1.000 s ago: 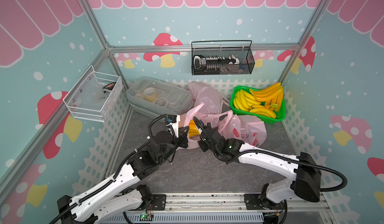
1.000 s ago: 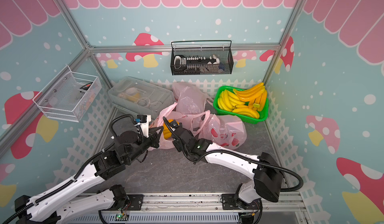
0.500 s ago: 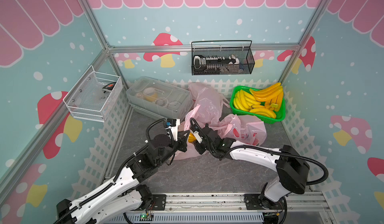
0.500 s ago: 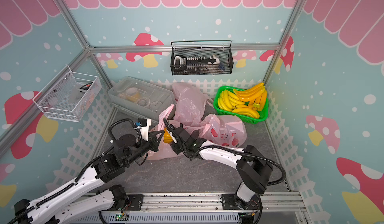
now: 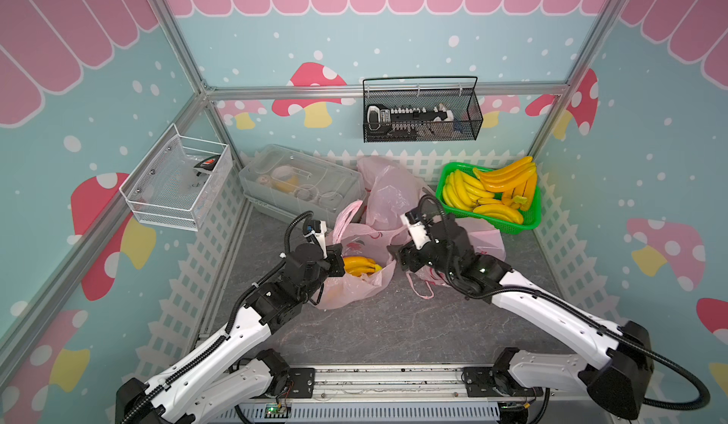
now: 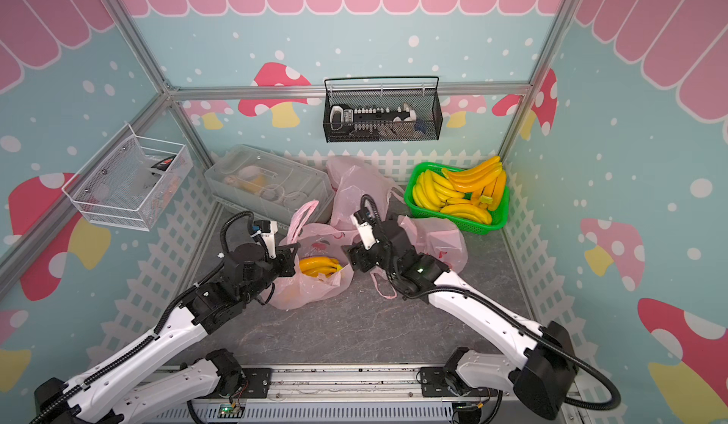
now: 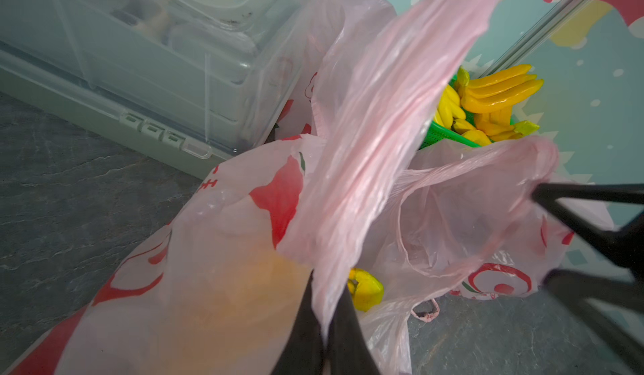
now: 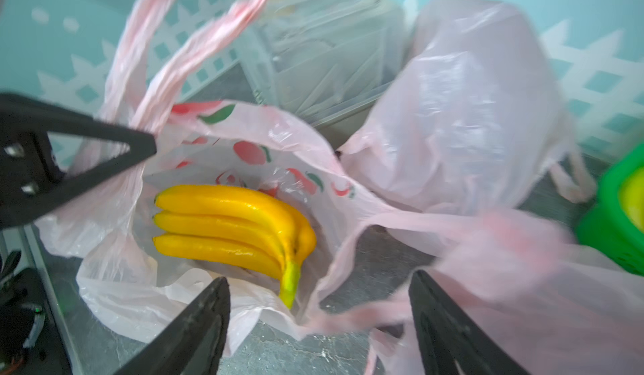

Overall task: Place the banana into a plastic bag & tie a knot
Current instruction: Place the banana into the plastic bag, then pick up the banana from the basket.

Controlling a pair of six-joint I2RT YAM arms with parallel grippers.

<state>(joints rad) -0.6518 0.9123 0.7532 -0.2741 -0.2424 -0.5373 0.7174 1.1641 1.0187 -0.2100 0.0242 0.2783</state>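
1. Left pincer (image 7: pixel 326 296) is pinched shut on the bag's rim film. Right pincer (image 8: pixel 319 293) gapes wide, empty, at the bag mouth.
2. Banana bunch (image 8: pixel 230 227) lies inside the pink bag (image 5: pixel 354 288) on the bench.
3. Film likely thin, floppy and slippery: grip the bunched handle loop (image 8: pixel 209 46).

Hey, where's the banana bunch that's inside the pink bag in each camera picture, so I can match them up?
Top view: banana bunch in the pink bag, near the picture's middle.
Top view: same place.
Left wrist: only a yellow end peeks out of the bag.
Right wrist: whole bunch in the open bag mouth.
Shared landmark: green basket, in all four.
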